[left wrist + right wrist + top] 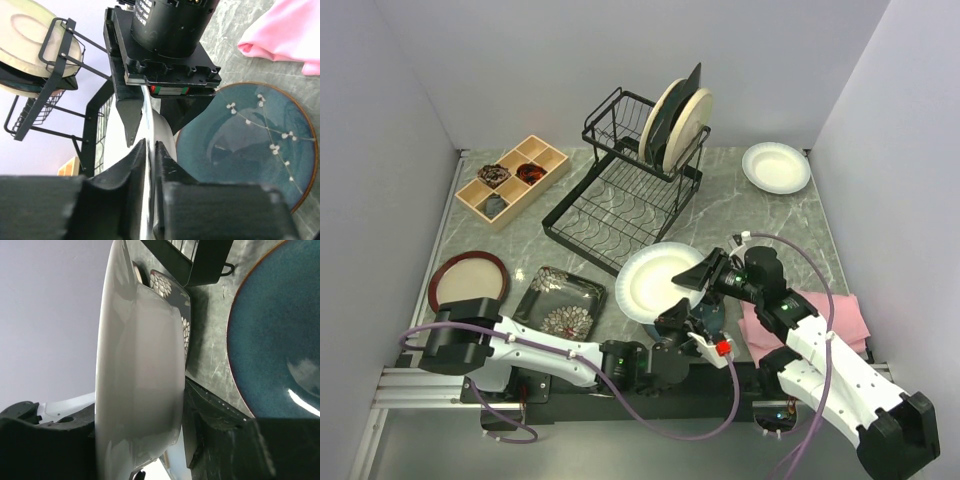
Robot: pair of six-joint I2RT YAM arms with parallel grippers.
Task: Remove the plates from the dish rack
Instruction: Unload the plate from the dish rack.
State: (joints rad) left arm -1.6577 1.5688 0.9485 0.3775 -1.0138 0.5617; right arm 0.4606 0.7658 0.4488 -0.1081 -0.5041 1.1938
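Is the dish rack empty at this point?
Not empty: the dish rack holds plates standing upright in its upper frame.

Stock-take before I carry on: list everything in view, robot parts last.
dish rack: one, black wire, back centre
racked plates: three visible, two cream, one dark, upright in rack
held white plate: one, white, between both pincers
teal plate: one, teal, below held plate
far white plate: one, white, back right
square plate: one, black, white flowers, front left
tan plate: one, brown-rimmed tan, far left
wooden tray: one, pale wood, back left
pink cloth: one, pink, right front
left pincer: one, black, shut on held white plate
right pincer: one, black, straddling that plate, grip unclear
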